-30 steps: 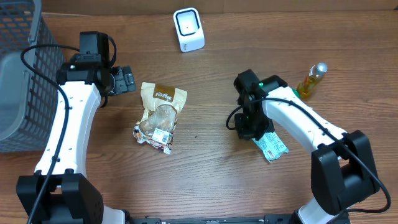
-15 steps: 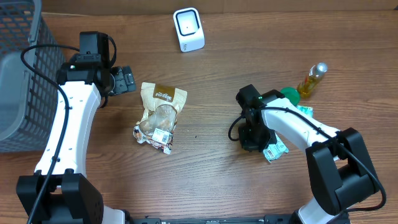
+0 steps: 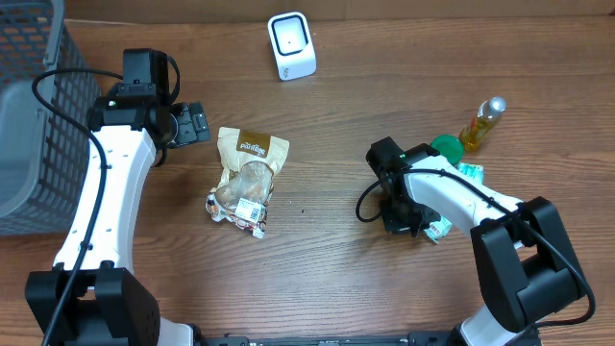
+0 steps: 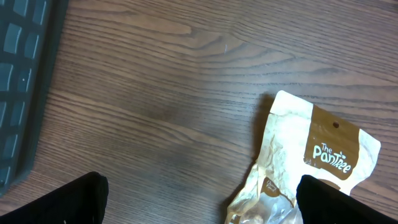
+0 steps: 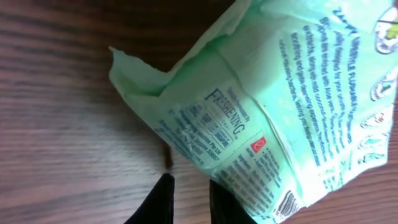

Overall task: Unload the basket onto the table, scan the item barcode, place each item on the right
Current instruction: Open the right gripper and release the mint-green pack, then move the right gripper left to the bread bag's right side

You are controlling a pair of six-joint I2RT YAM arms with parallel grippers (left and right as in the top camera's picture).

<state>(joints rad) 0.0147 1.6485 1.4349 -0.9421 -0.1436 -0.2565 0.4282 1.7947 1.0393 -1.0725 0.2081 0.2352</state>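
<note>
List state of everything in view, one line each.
left claw: wide open, empty.
right claw: barely parted, nothing between.
wipes pack: flat on table, print side up, not gripped.
snack pouch: flat, label up, untouched.
scanner: upright, nothing before it.
oil bottle: capped, upright.
basket: upright, contents unclear.

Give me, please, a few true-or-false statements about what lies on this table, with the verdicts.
1. The light green plastic packet lies on top of the brown-and-cream snack pouch. False: they lie apart, the packet by the right tool.
2. The left tool is wide open and empty. True.
3. The snack pouch lies on the wooden table between the two arms. True.
4. The right tool holds the white box-shaped scanner. False: the scanner stands alone, far from both tools.
</note>
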